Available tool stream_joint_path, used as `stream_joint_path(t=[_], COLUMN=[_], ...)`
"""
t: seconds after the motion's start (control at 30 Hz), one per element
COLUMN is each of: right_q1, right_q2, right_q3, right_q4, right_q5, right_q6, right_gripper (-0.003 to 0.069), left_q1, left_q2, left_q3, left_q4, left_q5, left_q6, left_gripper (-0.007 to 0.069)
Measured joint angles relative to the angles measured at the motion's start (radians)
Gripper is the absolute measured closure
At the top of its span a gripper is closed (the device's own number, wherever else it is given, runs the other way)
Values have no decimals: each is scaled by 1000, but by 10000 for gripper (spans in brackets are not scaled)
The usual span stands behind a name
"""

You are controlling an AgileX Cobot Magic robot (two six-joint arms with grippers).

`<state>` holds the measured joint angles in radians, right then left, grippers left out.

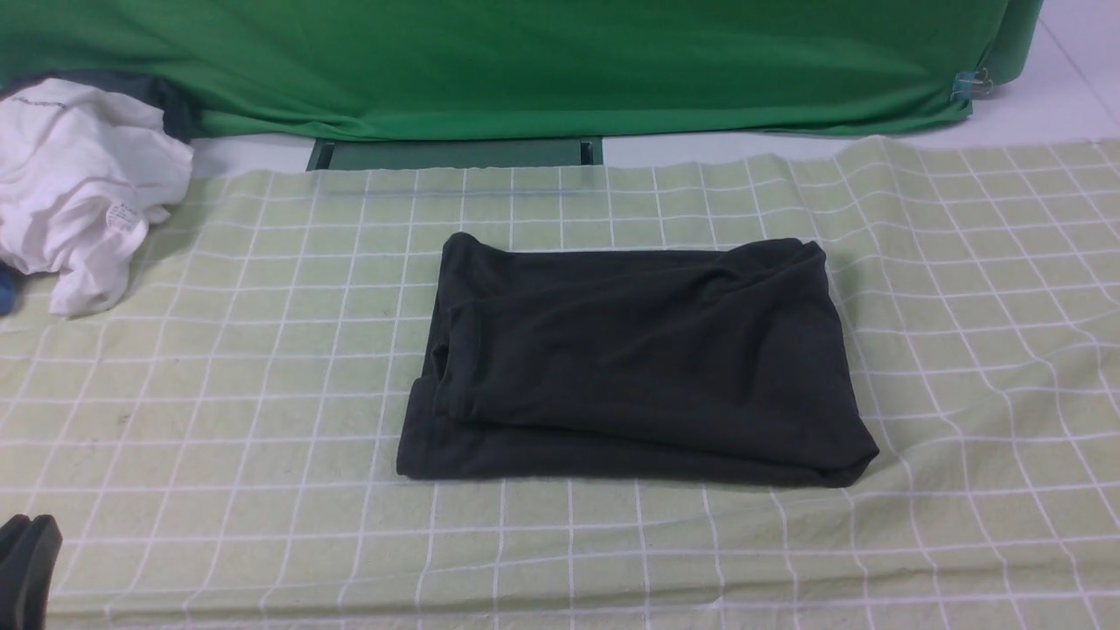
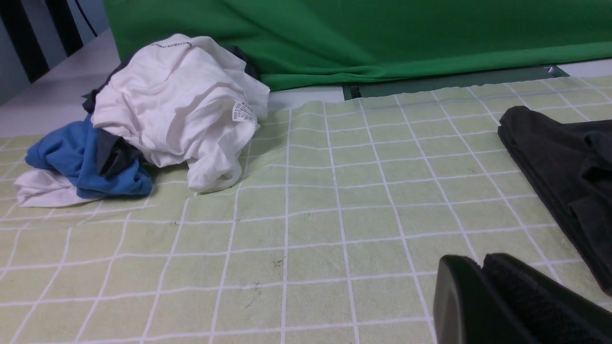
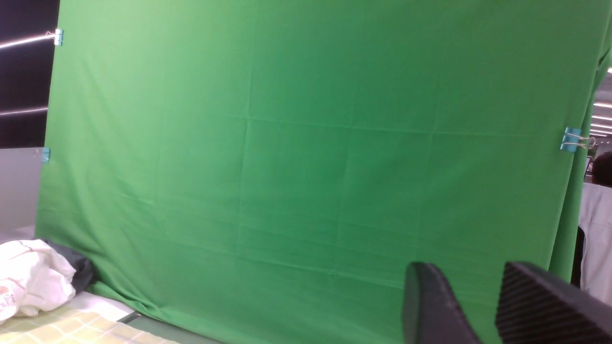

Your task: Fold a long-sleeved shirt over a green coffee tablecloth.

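Observation:
The black long-sleeved shirt (image 1: 634,354) lies folded into a rectangle in the middle of the pale green gridded tablecloth (image 1: 219,367); its logo is hidden. In the left wrist view the shirt (image 2: 564,172) lies off to one side, apart from my left gripper (image 2: 480,260), which is shut with nothing in it. That gripper (image 1: 26,525) pokes into the front view at the near left corner. My right gripper (image 3: 466,270) is raised, facing the green backdrop; its jaws stand apart with nothing between them. It does not show in the front view.
A pile of white (image 1: 79,188), blue (image 2: 81,160) and dark garments sits at the far left of the table. A plain bright green backdrop (image 1: 560,61) hangs behind the table, held by blue clips (image 3: 571,139). A person in white (image 3: 597,229) stands beyond its edge.

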<state>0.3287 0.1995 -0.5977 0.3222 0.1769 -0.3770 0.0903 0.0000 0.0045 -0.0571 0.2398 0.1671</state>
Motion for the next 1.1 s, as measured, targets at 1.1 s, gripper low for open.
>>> stream_joint_path(t=[1.1], right_q1=[0], right_q2=[18], right_q3=[212], right_q4=[-244], right_q5=[-21], right_q6=[312], right_gripper=[419], left_q1=[0], left_q2=[0], left_q3=[0], left_q4=[0], left_q5=[0], left_q6=[4], left_gripper=[583])
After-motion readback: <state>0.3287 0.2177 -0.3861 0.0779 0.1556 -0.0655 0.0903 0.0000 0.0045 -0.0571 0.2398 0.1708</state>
